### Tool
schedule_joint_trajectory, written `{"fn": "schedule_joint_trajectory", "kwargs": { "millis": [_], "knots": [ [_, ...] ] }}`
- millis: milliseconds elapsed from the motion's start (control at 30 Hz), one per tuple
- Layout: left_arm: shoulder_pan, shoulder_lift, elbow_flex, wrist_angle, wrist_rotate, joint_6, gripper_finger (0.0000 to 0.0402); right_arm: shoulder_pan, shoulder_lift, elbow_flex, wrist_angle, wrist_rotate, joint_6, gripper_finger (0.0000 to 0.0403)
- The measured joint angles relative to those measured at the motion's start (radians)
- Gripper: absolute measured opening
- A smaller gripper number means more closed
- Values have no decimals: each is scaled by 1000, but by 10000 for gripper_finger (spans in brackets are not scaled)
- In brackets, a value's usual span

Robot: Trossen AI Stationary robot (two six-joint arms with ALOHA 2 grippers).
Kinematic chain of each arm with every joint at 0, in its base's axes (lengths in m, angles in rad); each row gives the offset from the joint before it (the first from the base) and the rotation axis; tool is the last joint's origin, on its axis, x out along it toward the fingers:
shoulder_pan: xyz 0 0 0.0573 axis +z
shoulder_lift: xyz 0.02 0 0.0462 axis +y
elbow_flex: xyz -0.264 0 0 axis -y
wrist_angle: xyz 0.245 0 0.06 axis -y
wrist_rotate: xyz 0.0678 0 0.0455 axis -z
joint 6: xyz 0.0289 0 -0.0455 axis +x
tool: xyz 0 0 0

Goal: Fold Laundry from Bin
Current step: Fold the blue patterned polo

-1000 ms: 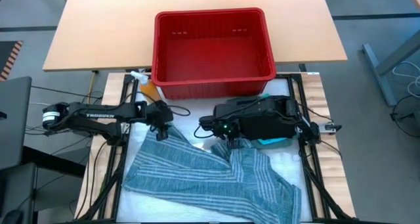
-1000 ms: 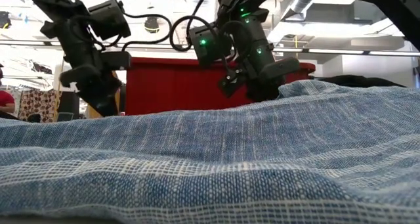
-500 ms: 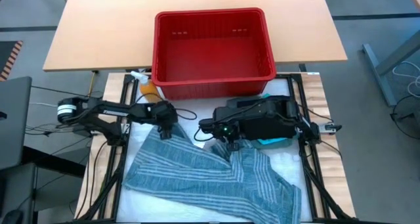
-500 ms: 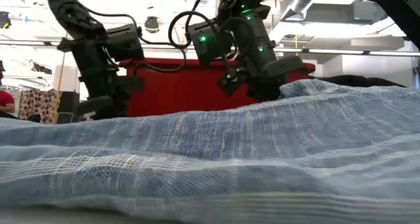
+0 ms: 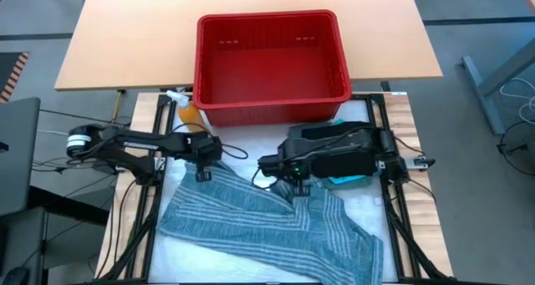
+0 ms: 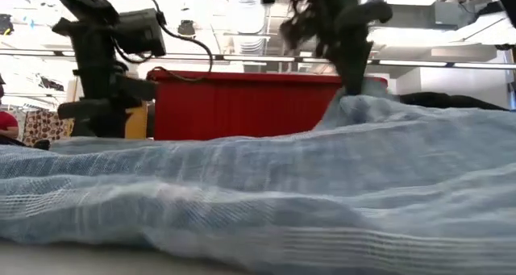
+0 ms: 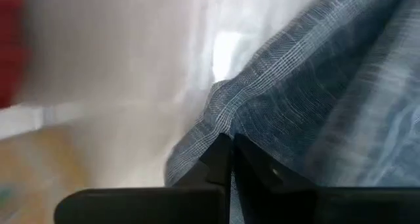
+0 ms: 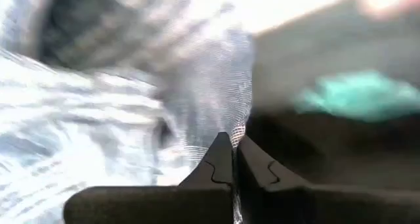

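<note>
High view: garment (image 5: 267, 222) on white-covered table (image 5: 175, 260)

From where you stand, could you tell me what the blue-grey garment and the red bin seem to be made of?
The blue-grey garment: apparently thin woven cloth, matte, with visible crosswise threads, pale stripes and soft folds. The red bin: probably moulded plastic, fairly dull, with finely slotted walls and a thick rim.

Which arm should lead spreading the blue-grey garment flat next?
Probably the left. The left gripper is shut on the blue-grey garment at a free outer corner, with bare table beside it. The right gripper pinches a bunched middle fold, crowded by the black garment.
</note>
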Motion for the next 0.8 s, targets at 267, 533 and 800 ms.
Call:
{"fn": "schedule_joint_trajectory", "kwargs": {
  "millis": [267, 533, 800],
  "knots": [
    [-62, -226, 1, -48, -66, -130, 0, 55, -283, -71, -37, 162, 240, 24],
    [-69, -380, 2, -55, -64, -191, 0, 237, -603, -284, -38, 181, 542, 23],
    [-74, -435, 2, -69, -29, -253, 0, 412, -834, -412, -38, 183, 825, 23]
  ]
}}
